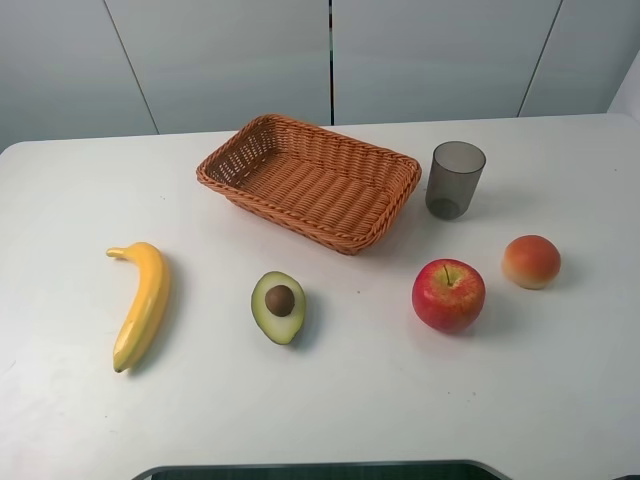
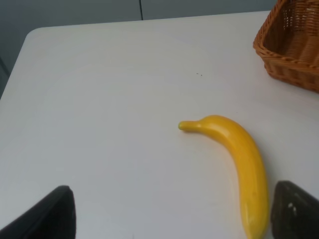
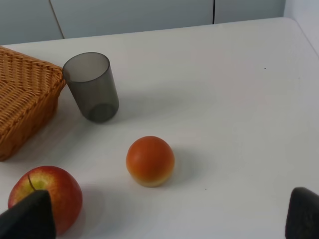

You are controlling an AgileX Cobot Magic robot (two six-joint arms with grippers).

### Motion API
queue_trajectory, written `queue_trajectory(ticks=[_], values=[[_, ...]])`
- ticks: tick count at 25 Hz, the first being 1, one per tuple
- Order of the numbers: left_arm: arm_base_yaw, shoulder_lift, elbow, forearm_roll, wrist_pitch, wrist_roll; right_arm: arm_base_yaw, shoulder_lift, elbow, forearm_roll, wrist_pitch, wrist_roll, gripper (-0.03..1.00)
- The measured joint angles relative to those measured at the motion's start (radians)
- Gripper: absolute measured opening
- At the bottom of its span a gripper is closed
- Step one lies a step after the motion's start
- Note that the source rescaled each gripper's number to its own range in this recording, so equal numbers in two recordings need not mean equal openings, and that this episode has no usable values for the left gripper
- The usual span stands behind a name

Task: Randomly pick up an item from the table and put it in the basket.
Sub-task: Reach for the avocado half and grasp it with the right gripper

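Observation:
The halved avocado (image 1: 279, 306) lies flesh up with its brown pit showing on the white table (image 1: 330, 400), in front of the orange-brown wicker basket (image 1: 310, 181), which holds nothing. Neither gripper shows in the exterior high view. In the left wrist view my left gripper (image 2: 169, 221) is open and empty, its dark fingertips (image 2: 47, 216) wide apart near the yellow banana (image 2: 241, 167); the basket's corner (image 2: 294, 45) shows there. In the right wrist view my right gripper (image 3: 164, 221) is open and empty. The avocado is out of both wrist views.
The banana (image 1: 141, 303) lies at the left. A red apple (image 1: 448, 295), an orange-red round fruit (image 1: 531, 261) and a grey translucent cup (image 1: 455, 179) stand at the right; they show too in the right wrist view: apple (image 3: 47, 196), fruit (image 3: 150, 160), cup (image 3: 92, 87).

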Motion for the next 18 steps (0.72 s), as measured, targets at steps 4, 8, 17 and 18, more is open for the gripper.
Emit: queue_trajectory(ticks=[4,8,17,18], values=[[0.0,0.0,0.0,0.0,0.0,0.0,0.0,0.0,0.0,0.0,0.0,0.0,1.0],[0.0,0.0,0.0,0.0,0.0,0.0,0.0,0.0,0.0,0.007,0.0,0.0,1.0],[0.0,0.0,0.0,0.0,0.0,0.0,0.0,0.066,-0.118,0.078,0.064,0.0,1.0],[0.0,0.0,0.0,0.0,0.0,0.0,0.0,0.102,-0.139,0.078,0.065,0.0,1.0]])
